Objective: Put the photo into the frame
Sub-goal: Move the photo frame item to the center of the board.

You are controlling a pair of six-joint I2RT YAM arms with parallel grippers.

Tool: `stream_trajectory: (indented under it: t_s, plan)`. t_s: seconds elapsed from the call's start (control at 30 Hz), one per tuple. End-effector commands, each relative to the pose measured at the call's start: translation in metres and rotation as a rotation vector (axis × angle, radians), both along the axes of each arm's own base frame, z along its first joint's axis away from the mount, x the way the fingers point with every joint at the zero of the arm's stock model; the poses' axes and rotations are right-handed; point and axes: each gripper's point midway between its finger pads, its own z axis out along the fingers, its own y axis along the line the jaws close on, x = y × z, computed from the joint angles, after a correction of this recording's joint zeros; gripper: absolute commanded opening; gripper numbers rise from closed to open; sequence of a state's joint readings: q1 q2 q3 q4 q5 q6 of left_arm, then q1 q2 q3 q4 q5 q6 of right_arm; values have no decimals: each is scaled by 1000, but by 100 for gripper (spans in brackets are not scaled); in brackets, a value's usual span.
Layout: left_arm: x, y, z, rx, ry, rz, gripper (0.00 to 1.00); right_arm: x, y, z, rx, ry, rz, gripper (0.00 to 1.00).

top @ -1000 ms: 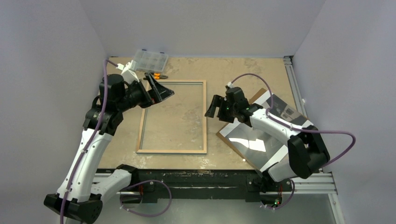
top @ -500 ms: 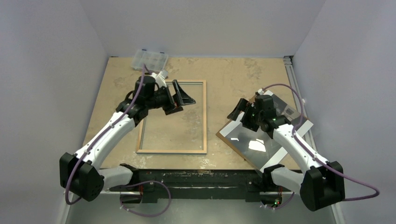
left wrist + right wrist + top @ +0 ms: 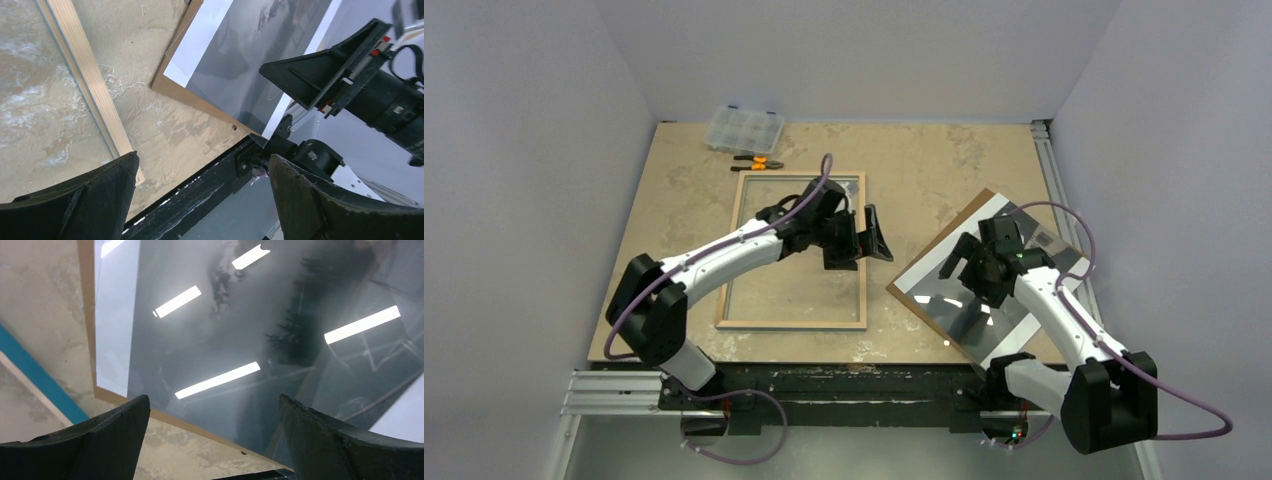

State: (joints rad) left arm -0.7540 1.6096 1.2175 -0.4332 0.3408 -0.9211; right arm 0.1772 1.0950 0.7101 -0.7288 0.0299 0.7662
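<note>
Top external, frame (image 3: pixel 794 324): lies flat on the table (image 3: pixel 924 160), wood side up.
Top external, photo (image 3: pixel 964 312): picture side up on a brown board (image 3: pixel 973 207), right of the frame and apart from it, turned at an angle to it.
Top external, left gripper (image 3: pixel 876 238): jaws wide and empty, hanging over the frame's right rail and pointing towards the photo.
Top external, right gripper (image 3: pixel 970 278): jaws wide and empty, above the part of the photo nearest the frame.
Top external, extras: a clear box (image 3: pixel 744 128) and pliers (image 3: pixel 759 162) sit beyond the frame's far rail.
Left wrist, layout: the frame's right rail runs on the left, a bare strip of table comes next, then the board's edge and the photo's white border.
Left wrist, fingers (image 3: pixel 102 185): spread far apart, with nothing between them.
Right wrist, photo: the glossy surface fills the view and mirrors the ceiling lights; a blue sliver of the frame shows at lower left.
Right wrist, contact: I cannot tell whether the tips touch the print.
Step, judged: picking up the photo, with the insertion not yet begun.
Advice, judged: take only the white border on the frame side, keep the board out of the pinch, lift low and level, then square the print to the frame's opening before lowering it.
</note>
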Motion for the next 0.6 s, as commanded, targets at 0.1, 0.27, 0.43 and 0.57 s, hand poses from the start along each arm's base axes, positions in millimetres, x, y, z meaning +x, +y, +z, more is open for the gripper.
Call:
stream_trajectory:
  t_s: [0.1,0.27,0.43,0.57]
  plan:
    - [6,-21,-11,219,-90,-68,96,2,-58,29,-156,-1,-177,99]
    - [10,-33,-16,291,-142,-111,96,-3,-97,31,-212,28,-294,99]
    - [16,-43,-24,295,-167,-127,96,-11,-125,22,-211,83,-417,99]
    - [23,-51,-31,296,-187,-137,96,-15,-141,15,-243,107,-474,99]
